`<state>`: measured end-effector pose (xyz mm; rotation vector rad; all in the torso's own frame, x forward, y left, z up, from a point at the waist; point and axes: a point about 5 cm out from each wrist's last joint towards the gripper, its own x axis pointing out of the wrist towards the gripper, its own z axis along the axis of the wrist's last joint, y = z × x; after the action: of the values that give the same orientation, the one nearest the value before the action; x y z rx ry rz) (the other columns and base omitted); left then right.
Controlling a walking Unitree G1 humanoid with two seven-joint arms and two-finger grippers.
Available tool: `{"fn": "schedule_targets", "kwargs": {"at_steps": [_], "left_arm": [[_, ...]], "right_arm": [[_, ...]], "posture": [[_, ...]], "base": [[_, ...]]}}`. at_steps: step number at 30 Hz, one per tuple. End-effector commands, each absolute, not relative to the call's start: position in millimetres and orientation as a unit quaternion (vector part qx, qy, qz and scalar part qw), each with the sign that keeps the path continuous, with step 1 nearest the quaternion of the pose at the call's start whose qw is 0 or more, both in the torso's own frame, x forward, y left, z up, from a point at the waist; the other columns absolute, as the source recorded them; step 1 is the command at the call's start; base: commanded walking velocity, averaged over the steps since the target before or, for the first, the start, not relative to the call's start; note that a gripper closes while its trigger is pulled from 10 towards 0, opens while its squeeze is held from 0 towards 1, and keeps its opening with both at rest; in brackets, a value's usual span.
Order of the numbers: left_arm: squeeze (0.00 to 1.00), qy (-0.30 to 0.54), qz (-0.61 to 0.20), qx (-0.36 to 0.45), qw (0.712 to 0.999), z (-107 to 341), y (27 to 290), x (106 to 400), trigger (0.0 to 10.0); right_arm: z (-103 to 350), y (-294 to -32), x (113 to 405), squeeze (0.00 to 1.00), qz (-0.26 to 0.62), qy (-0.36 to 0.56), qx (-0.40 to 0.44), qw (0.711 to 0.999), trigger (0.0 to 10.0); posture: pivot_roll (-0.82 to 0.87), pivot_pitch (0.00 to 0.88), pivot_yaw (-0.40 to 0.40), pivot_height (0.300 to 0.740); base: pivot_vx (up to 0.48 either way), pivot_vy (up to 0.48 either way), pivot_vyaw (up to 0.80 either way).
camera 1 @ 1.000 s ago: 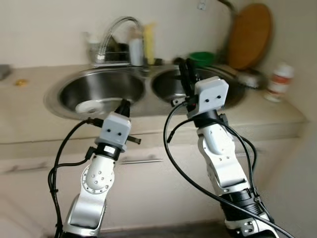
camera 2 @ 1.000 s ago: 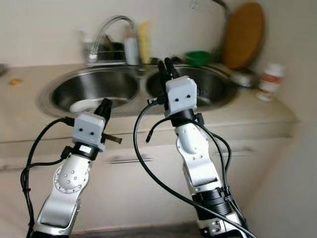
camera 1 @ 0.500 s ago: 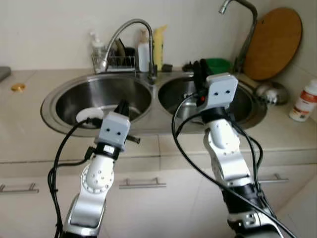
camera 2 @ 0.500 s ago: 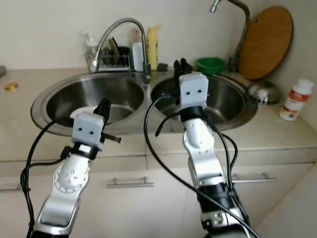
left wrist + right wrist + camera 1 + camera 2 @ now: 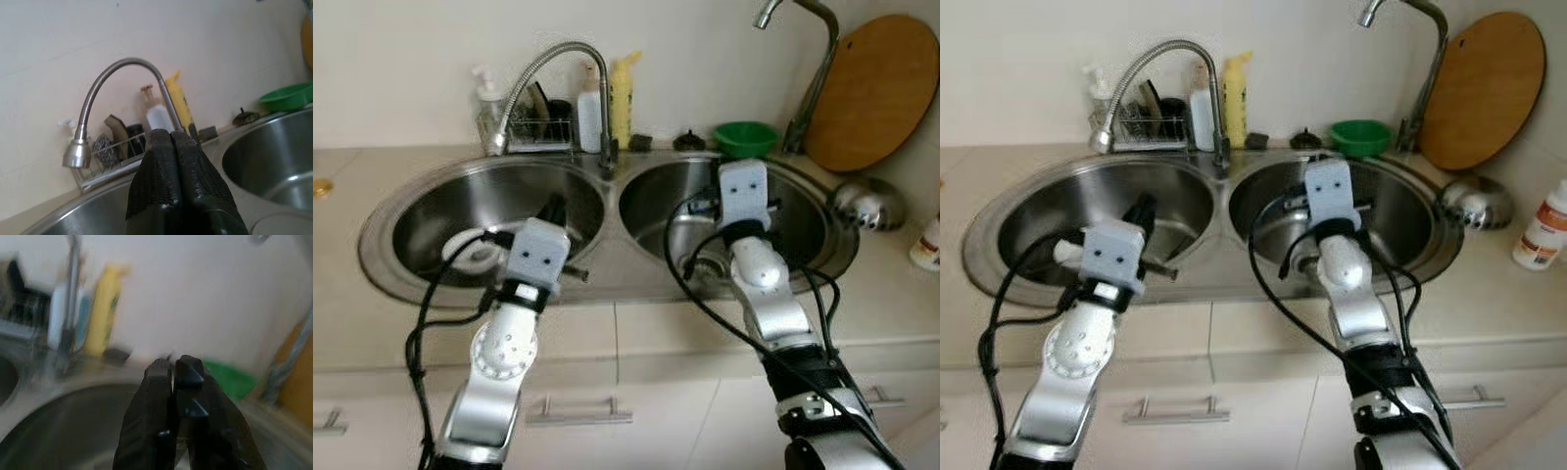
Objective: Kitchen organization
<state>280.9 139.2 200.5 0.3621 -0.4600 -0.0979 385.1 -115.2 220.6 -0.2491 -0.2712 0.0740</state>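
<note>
**Closer to the sink, both hands empty**

The view has drawn nearer since a second ago (camera motion, not the things): the double sink now fills mid-frame. The left hand, fingers pressed together, hovers over the left basin, where a white plate lies at centre left. The right hand, also pressed together and holding nothing, has dropped toward the right basin. Judging by this, organizing is only beginning; the green bowl waits at upper right.
</note>
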Motion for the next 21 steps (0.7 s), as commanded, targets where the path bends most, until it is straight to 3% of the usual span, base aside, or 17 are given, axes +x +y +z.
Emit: {"fn": "schedule_targets", "kwargs": {"at_steps": [1,9,14,15,17,18,21], "left_arm": [[0.00,-0.226,-0.048,0.182,0.956,201,139,282,10.0],[0.00,-0.227,-0.057,0.184,0.955,202,135,284,10.0],[0.00,-0.227,-0.057,0.185,0.955,201,136,283,10.0],[0.00,-0.226,-0.056,0.186,0.955,201,136,283,10.0],[0.00,-0.225,-0.055,0.186,0.955,200,136,282,10.0],[0.00,-0.224,-0.055,0.186,0.955,200,136,282,10.0],[0.00,-0.224,-0.056,0.185,0.955,199,135,282,10.0]], "right_arm": [[216,-114,393,0.00,0.049,-0.091,-0.115,0.988,10.0],[198,-119,412,0.00,0.079,0.047,-0.147,0.985,10.0],[194,-125,414,0.00,0.078,0.069,-0.137,0.985,10.0],[195,-127,414,0.16,0.077,0.069,-0.129,0.986,10.0],[195,-127,414,0.16,0.077,0.067,-0.126,0.987,10.0],[196,-127,414,1.00,0.080,0.065,-0.117,0.988,10.0],[197,-123,414,1.00,0.091,0.053,-0.082,0.991,10.0]], "posture": [[-0.04,0.000,0.020,0.740],[-0.03,0.000,0.029,0.740],[-0.03,0.000,0.025,0.740],[-0.03,0.000,0.023,0.740],[-0.03,0.000,0.024,0.740],[-0.03,0.000,0.023,0.740],[-0.03,0.000,0.024,0.740]], "base": [[0.000,0.000,0.00],[0.000,0.000,0.00],[0.000,0.000,0.00],[0.000,0.000,0.00],[0.000,0.000,0.00],[0.000,0.000,0.00],[0.000,0.000,0.00]]}}
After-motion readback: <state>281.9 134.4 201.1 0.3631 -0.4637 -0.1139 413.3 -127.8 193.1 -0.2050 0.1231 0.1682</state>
